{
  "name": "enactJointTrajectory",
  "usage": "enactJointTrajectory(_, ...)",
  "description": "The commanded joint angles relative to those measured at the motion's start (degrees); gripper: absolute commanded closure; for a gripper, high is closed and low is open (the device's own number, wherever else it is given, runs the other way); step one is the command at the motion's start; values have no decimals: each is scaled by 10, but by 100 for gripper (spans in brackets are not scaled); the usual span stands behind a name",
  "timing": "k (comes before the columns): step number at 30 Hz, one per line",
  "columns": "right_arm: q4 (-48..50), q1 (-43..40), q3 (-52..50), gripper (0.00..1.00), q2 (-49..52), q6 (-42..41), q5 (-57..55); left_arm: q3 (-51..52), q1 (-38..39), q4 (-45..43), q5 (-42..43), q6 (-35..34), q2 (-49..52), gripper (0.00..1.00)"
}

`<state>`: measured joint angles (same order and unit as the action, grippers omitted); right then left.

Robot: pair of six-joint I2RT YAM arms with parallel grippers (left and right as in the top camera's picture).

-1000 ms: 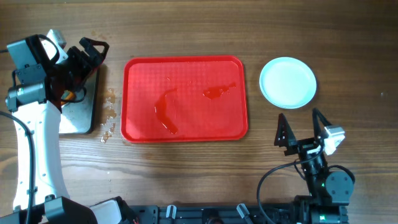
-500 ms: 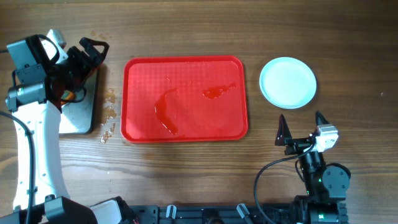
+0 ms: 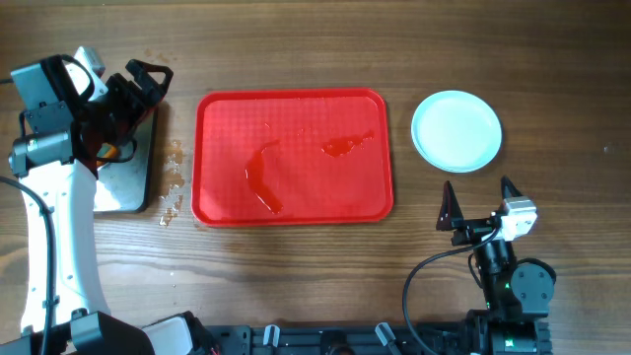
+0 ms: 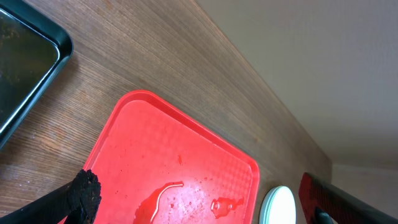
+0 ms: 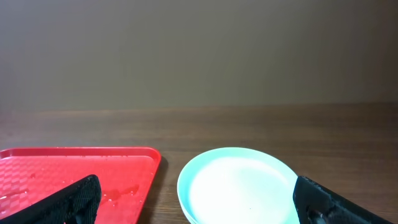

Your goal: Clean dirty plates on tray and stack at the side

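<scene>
While the red tray [image 3: 227, 148] carries wet smears, the plates [image 3: 455, 130] sit stacked right of it on the surface. Left tool [image 3: 148, 79], by the black pan [image 3: 128, 182], and right tool [image 3: 476, 192] gape wide, empty.

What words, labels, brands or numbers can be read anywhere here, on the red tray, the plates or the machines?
None can be read in any view.
The tray, the plates, the black pan, the left arm and the right arm show no legible writing.
</scene>
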<state>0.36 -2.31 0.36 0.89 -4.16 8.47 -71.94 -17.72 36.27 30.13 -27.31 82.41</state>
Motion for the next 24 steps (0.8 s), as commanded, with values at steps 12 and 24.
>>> enactJointTrajectory(12,1,-1,-1,0,-7,10,-10,-1,3,109,-41,1,-6,0)
enactJointTrajectory(24,1,-1,-1,0,-7,10,-10,239,179,8,-142,111,-176,0)
